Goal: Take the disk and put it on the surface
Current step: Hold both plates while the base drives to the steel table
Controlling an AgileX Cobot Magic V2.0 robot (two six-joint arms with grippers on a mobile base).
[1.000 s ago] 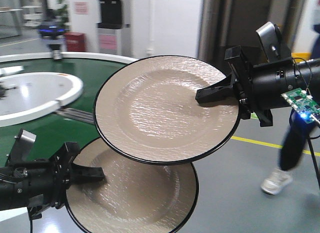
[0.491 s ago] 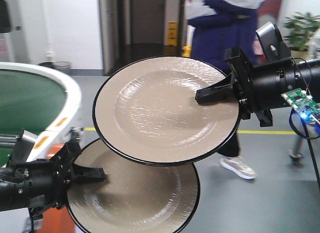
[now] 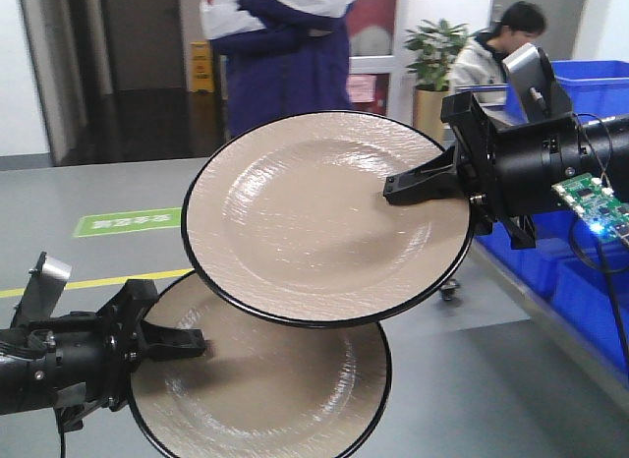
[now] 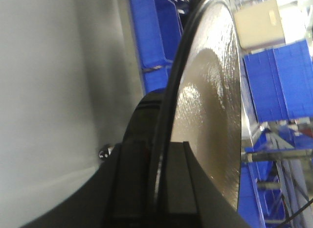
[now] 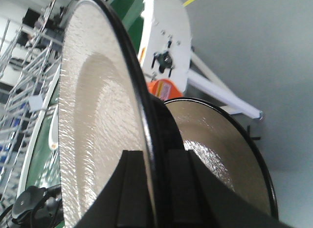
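At the lower left of the front view, your black left gripper [image 3: 192,342] reaches in from the picture's edge. Its claw is closed narrow on the left rim of the lower disk [image 3: 265,389], a round beige plate with a thin black rim. That plate is held steeply tilted in the air above the grey floor [image 3: 472,379]. The left wrist view shows this plate edge-on, with the rim between the two black fingers [image 4: 132,189].

Above it and a little to the right is the upper disk [image 3: 314,222], a matching beige plate with a black rim, tilted to face the camera. Its lower edge overlaps the lower disk's far edge in the picture, but you cannot tell whether they touch. Your black right gripper [image 3: 398,193] comes in from the right, its claw pinched on this plate's right rim. A small green circuit board [image 3: 590,198] hangs beside the arm.

Behind, from left to right, are a green floor sign [image 3: 128,220], a person in a dark blue coat [image 3: 285,55], a potted green plant [image 3: 437,45], a seated person [image 3: 501,45] and blue plastic crates [image 3: 550,261].
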